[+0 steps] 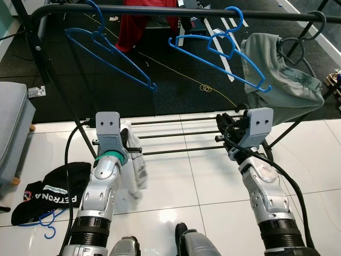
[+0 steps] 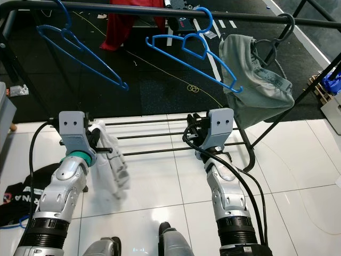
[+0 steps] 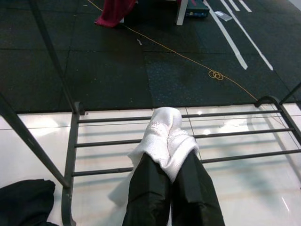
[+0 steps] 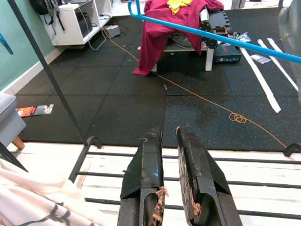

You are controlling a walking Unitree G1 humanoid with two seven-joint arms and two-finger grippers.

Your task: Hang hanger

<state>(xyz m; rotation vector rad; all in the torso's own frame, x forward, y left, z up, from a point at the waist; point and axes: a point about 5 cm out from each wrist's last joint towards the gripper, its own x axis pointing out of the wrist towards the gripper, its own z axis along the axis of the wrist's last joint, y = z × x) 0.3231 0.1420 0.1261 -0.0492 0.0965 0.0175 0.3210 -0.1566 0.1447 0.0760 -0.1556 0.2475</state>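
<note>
Two blue hangers hang on the black top rail [image 1: 176,10] of a clothes rack, one at the left [image 1: 106,42] and one right of centre [image 1: 226,37]. Further right a grey garment [image 1: 282,80] hangs from a dark hanger [image 1: 314,24]. My left gripper [image 1: 129,144] is shut on a white cloth [image 1: 139,170] that droops beside the rack's low shelf bars [image 1: 176,136]; in the wrist view the cloth [image 3: 164,134] wraps over the fingertips. My right gripper [image 1: 228,127] hovers over the shelf bars, slightly open with nothing in it [image 4: 168,134].
A black garment [image 1: 50,194] and another blue hanger [image 1: 45,221] lie on the white tiles at the left. A grey seat [image 1: 13,133] stands at the far left. Beyond the rack are a black mat, a red cloth [image 1: 141,21] and an orange cord [image 1: 205,87].
</note>
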